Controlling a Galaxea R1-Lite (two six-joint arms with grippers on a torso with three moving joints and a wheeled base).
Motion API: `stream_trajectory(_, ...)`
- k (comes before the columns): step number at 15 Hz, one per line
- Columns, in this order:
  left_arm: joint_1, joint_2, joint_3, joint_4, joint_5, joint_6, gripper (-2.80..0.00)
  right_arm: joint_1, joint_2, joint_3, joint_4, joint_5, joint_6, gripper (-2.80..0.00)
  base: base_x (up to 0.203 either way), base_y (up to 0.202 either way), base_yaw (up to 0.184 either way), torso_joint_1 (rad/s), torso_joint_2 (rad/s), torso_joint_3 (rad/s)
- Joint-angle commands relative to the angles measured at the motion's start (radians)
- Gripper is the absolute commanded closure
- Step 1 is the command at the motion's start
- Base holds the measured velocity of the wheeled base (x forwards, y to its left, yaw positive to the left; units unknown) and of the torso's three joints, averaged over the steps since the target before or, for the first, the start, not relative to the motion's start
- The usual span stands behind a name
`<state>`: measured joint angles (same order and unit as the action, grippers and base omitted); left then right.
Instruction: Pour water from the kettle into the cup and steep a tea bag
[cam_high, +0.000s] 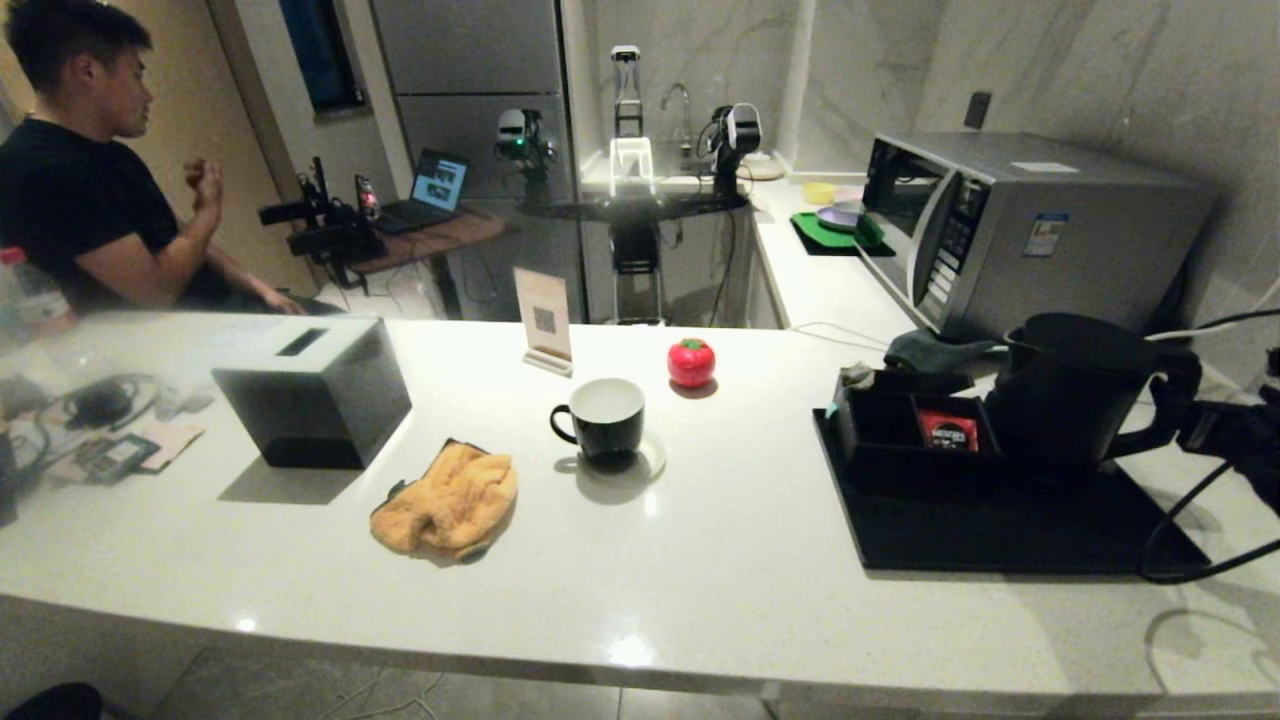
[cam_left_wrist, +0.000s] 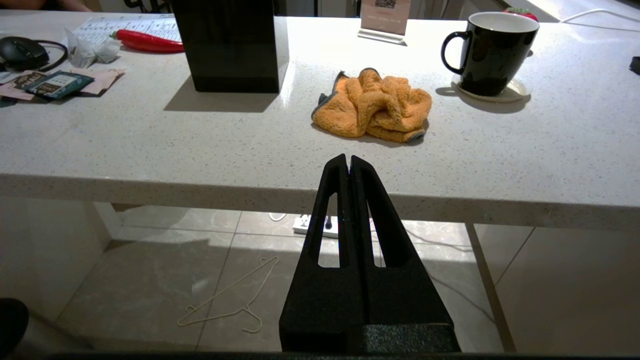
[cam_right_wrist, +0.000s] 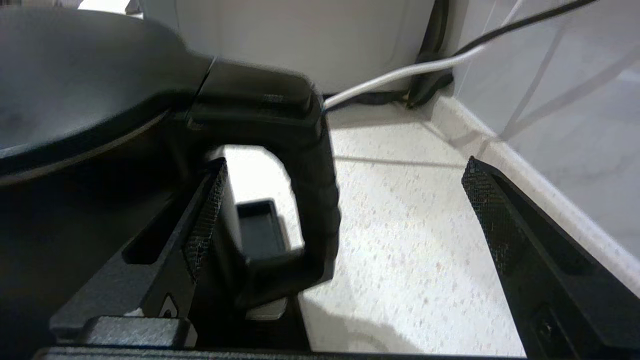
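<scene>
The black kettle (cam_high: 1070, 390) stands on a black tray (cam_high: 1000, 530) at the right of the counter. My right gripper (cam_high: 1185, 415) reaches in from the right edge at its loop handle. In the right wrist view the gripper (cam_right_wrist: 345, 170) is open wide, and the kettle handle (cam_right_wrist: 315, 200) stands between the fingers, close to one of them and untouched by the other. The black cup (cam_high: 605, 415), white inside, sits on a coaster mid-counter and also shows as the cup (cam_left_wrist: 492, 50). My left gripper (cam_left_wrist: 348, 159) is shut and parked higher than the counter top, just off its front edge. A tea bag shows at the left corner of the compartment box.
A black compartment box (cam_high: 905, 430) with a red packet sits beside the kettle. A microwave (cam_high: 1020, 230) stands behind it, with cables trailing at the right. An orange cloth (cam_high: 447, 500), a black box (cam_high: 315, 395), a sign stand (cam_high: 543, 320) and a red tomato-shaped object (cam_high: 690, 362) share the counter. A person (cam_high: 80, 170) sits far left.
</scene>
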<state>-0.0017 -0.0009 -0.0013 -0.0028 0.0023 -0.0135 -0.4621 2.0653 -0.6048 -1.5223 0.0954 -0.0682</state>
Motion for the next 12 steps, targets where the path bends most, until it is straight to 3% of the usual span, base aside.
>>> stream_trajectory(1,0.000,0.001,0.000,0.000,0.001,0.000,0.00,0.000,0.018,-0.015,-0.045,0.001,-0.002,-2.80,0.000,0.000,0.000,0.000,0.00,0.000)
stream_trajectory(12,0.000,0.001,0.000,0.000,0.001,0.000,0.00,0.000,0.060,-0.063,-0.048,0.000,-0.001,-2.80,0.000,0.000,0.000,0.000,0.00,0.000)
